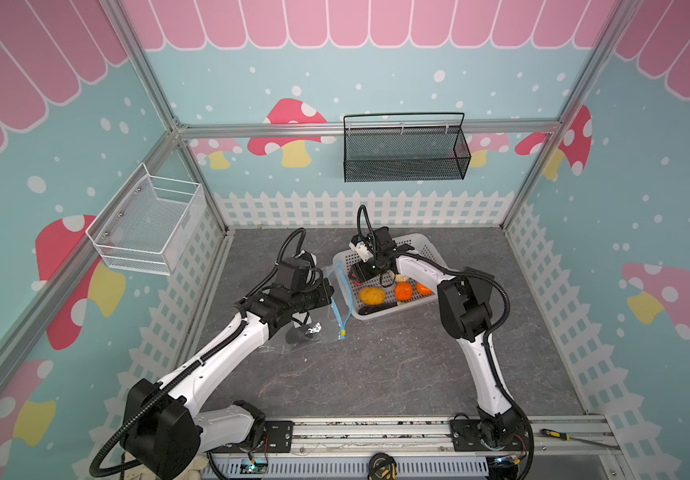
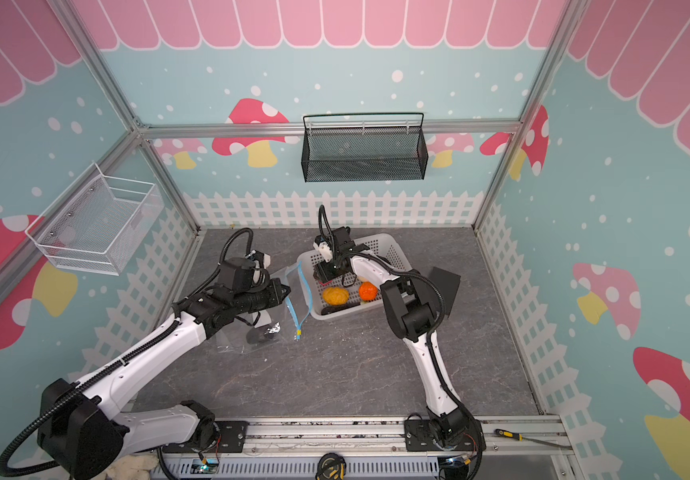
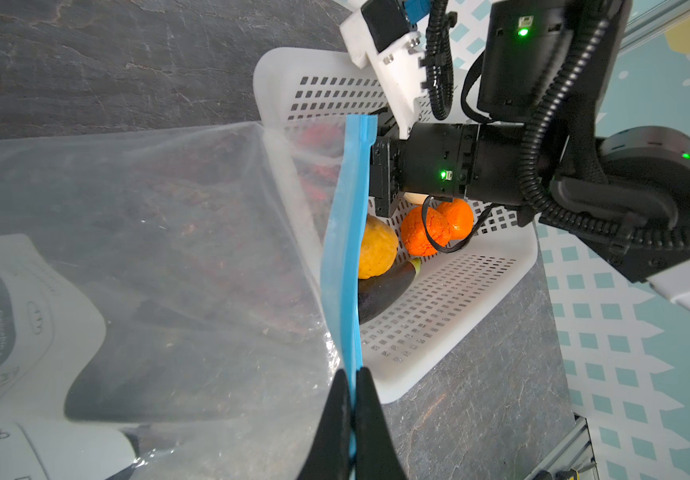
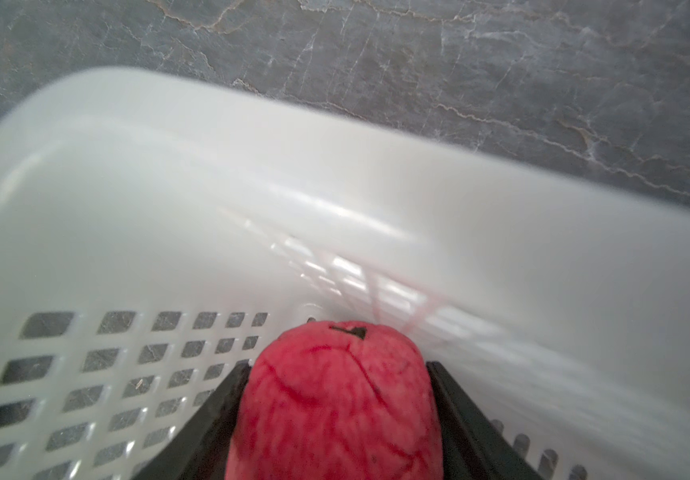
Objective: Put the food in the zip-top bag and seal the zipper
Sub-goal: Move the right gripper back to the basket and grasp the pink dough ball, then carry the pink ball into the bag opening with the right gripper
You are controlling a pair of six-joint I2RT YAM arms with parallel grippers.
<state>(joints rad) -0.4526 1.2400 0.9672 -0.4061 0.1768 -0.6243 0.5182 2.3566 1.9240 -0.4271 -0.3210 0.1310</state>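
Grey desk point(image 1: 376, 374), stone-patterned, carries everything. White perforated basket point(image 1: 380, 316) sits far of centre. Just left of it lies the zip-top bag point(image 1: 322, 320), clear, with its mouth turned toward the basket. Food is in the basket: yellow-orange piece point(image 1: 371, 296), two bright orange pieces point(image 1: 403, 291) point(image 1: 423, 288), long dark piece point(image 3: 385, 291) along the near wall, cream piece point(image 3: 414, 198) mostly hidden under the right wrist, and pink-red piece point(image 4: 335, 407) at the basket's left end. The zipper point(image 3: 345, 249) is unsealed, its blue strip parted in a loop in both top views. Left pincer point(image 3: 353, 374) is clamped tight on that strip, holding the mouth up. Right pincer point(image 4: 337, 395) has its fingers against both flanks of the pink-red piece, gripping it as far as the blur allows. Judged early: no food clearly bagged, and a dark patch by the label may be print. Loading and sealing remain. Only the right wrist view shows the grip. Only the left wrist view shows the pinch. The top views alone show the yellow tab point(image 1: 342, 333).
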